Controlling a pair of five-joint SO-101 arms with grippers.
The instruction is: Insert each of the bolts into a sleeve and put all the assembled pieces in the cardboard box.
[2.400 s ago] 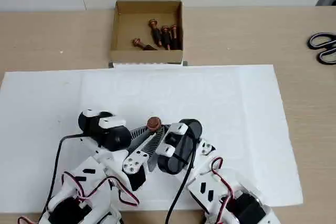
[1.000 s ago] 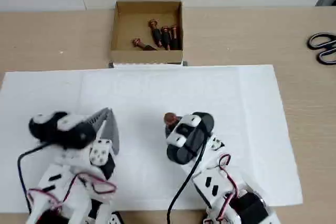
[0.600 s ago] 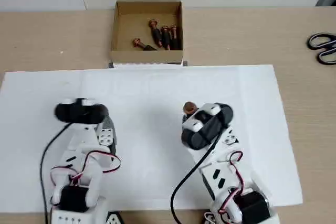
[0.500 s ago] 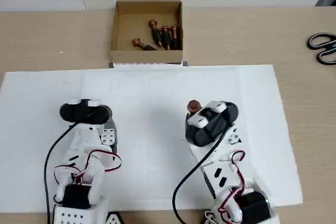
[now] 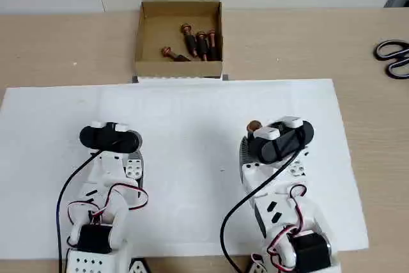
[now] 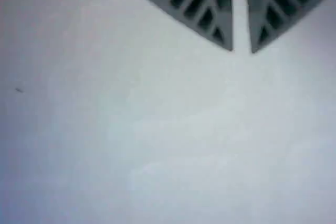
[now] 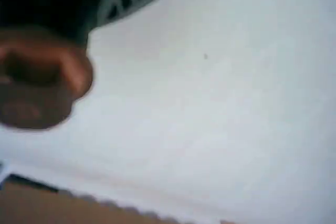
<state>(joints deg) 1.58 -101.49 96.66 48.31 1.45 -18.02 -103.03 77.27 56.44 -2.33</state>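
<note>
Right tool [image 5: 248, 145] is clamped on a bolt [image 5: 254, 125], copper head poking up just past the wrist housing. In the right wrist view that head sits huge and close with dark tool parts above it, so the grip is high on the shank. Whether a sleeve is on it, I cannot tell; the body is hidden by the arm. My read is that it's held head-up and clear of the sheet [image 5: 192, 107] so it can be carried as it is, nothing dragging.

The box [image 5: 146, 36] sits past the sheet's far edge on the tabletop [image 5: 64, 43], well apart from the bolt, and four pieces [image 5: 195, 41] lie together toward its right side. There's bare floor on its left, which looks like the easy spot for a drop.

Right arm is folded over its base, wrist tipped down, tool aimed at the sheet and turned a little toward the centre.

Left tool [image 6: 240, 50] hovers close over plain sheet, the two ribbed jaws drawn in to a thin slit with nothing between them. That arm is tucked back over its own base, well clear of its partner, and reads as parked out of the way.

Scissors [image 5: 393, 57] lie at the far right edge.
</note>
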